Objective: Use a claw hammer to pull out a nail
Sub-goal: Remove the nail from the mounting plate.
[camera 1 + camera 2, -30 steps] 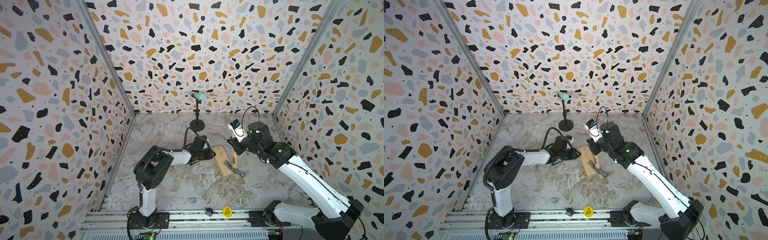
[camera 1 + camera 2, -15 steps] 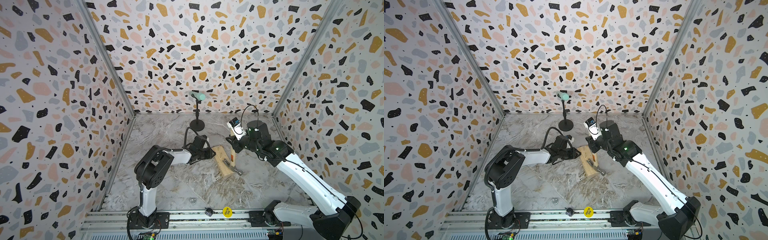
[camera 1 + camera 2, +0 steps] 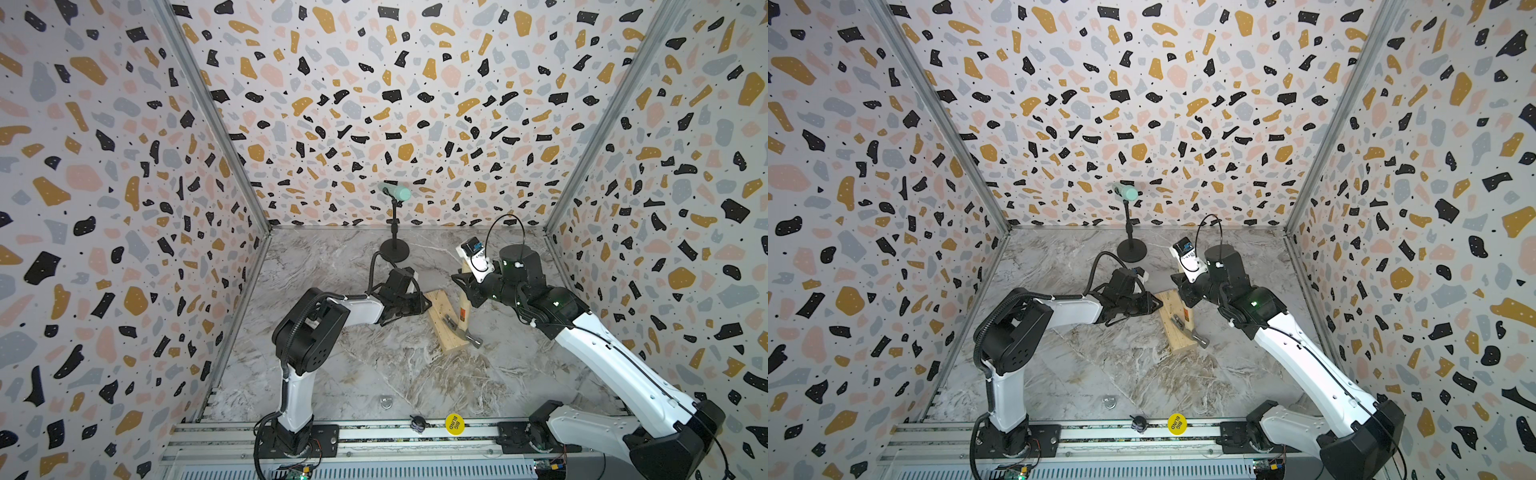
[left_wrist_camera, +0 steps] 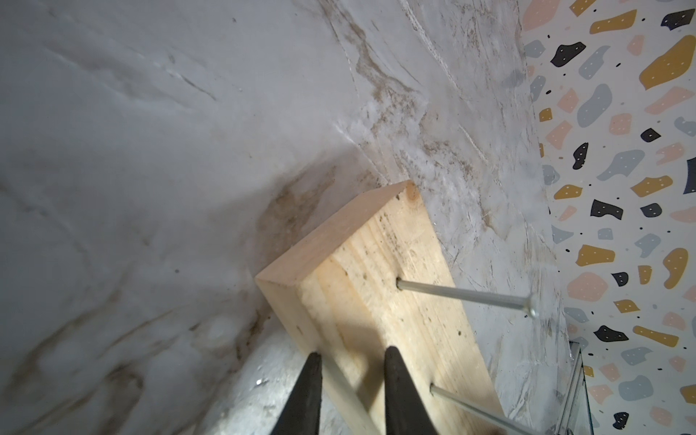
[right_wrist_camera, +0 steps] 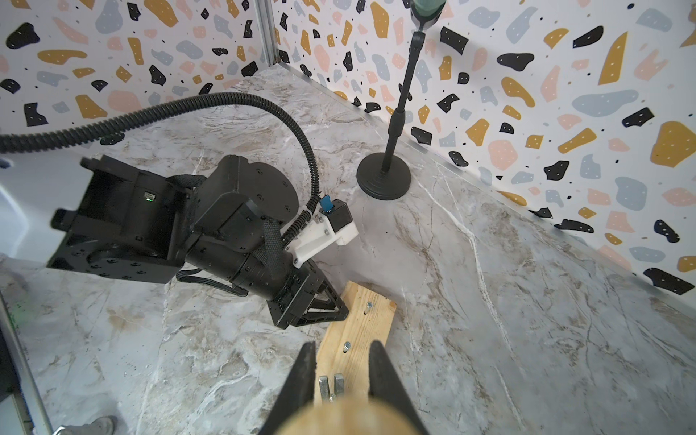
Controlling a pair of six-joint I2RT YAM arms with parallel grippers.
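Right end effector (image 5: 342, 348) clamps butt of pale wooden-handled steel claw hammer (image 5: 339, 418), frame bottom centre, likely stiff, head-heavy, good lever hold; left end effector (image 4: 352, 352) is closing around edge of pale wooden block (image 4: 395, 263).

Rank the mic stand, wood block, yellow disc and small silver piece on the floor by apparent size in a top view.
1. Wood block and mic stand: too alike to rank; the stand is longer, the block broader.
2. Yellow disc.
3. Silver piece.
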